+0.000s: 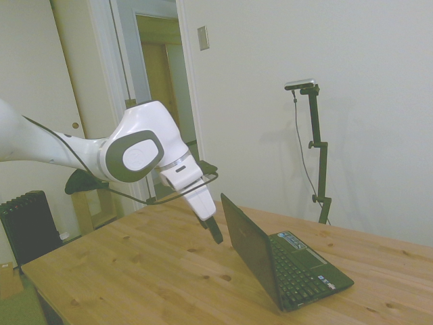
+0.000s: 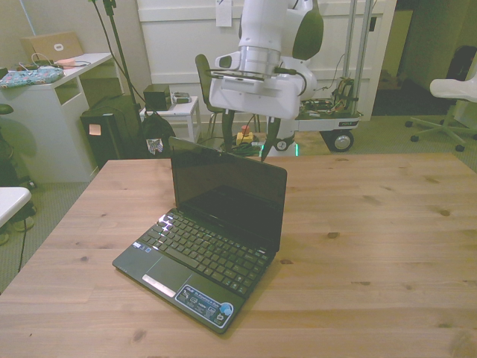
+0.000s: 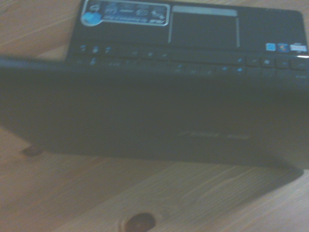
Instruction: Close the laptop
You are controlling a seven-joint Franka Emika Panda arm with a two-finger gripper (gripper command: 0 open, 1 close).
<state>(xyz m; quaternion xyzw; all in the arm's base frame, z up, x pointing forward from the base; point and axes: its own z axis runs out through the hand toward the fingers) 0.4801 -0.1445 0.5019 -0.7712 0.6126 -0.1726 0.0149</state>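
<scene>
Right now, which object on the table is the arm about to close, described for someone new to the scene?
On the wooden table stands a small black laptop, lid raised. The gripper hangs just behind that lid. A blue round sticker marks its palm rest.

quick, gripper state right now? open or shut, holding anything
Gripper: open; it holds nothing and sits just behind the upright lid of the open laptop.

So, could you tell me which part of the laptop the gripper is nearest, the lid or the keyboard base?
The lid: the gripper hangs just behind its upright back, while the keyboard base lies on the lid's far side.
</scene>
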